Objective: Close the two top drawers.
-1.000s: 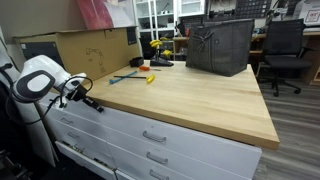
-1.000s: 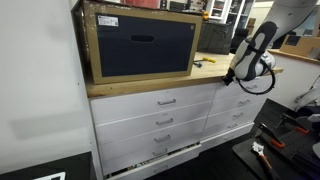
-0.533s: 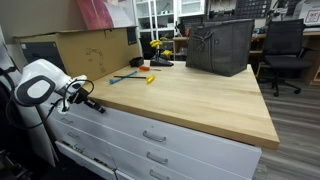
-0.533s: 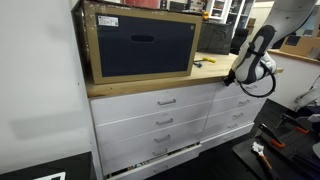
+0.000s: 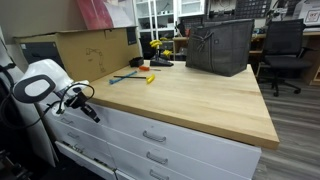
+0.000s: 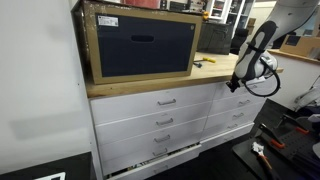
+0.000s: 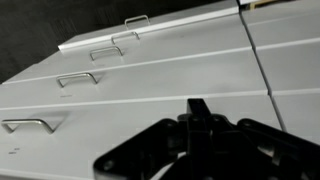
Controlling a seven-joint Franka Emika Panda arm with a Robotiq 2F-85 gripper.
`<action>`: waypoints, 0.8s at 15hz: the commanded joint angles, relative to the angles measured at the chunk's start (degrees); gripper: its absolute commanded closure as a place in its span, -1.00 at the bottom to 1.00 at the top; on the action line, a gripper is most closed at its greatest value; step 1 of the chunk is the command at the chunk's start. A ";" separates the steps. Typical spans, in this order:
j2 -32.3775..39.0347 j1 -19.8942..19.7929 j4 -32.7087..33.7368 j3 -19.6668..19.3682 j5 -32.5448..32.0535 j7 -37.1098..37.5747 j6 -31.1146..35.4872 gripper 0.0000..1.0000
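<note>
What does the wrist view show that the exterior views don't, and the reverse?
Only the wrist view: no new objects, just the white drawer fronts close up, filling the frame, with the silver bar handles clear. Only the exterior views: the wooden bench top, cardboard box, dark bag and robot arm. Both: the hand in front of the drawers, and the top drawers, which look flush with the rest.

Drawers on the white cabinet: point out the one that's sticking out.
The lowest drawer in the column under the cardboard box. Its front juts out past the flush drawers above it.
</note>
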 commanded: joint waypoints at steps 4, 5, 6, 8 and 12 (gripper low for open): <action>-18.74 10.72 -5.26 -13.42 -17.18 10.00 -25.72 1.00; -20.17 15.32 -4.55 -17.47 -15.68 9.51 -30.14 1.00; -22.41 16.41 -3.52 -18.88 -17.73 11.69 -34.91 1.00; -26.89 19.59 -1.37 -22.25 -20.20 14.59 -42.73 1.00; -36.90 22.04 2.88 -23.94 -25.35 20.14 -55.80 1.00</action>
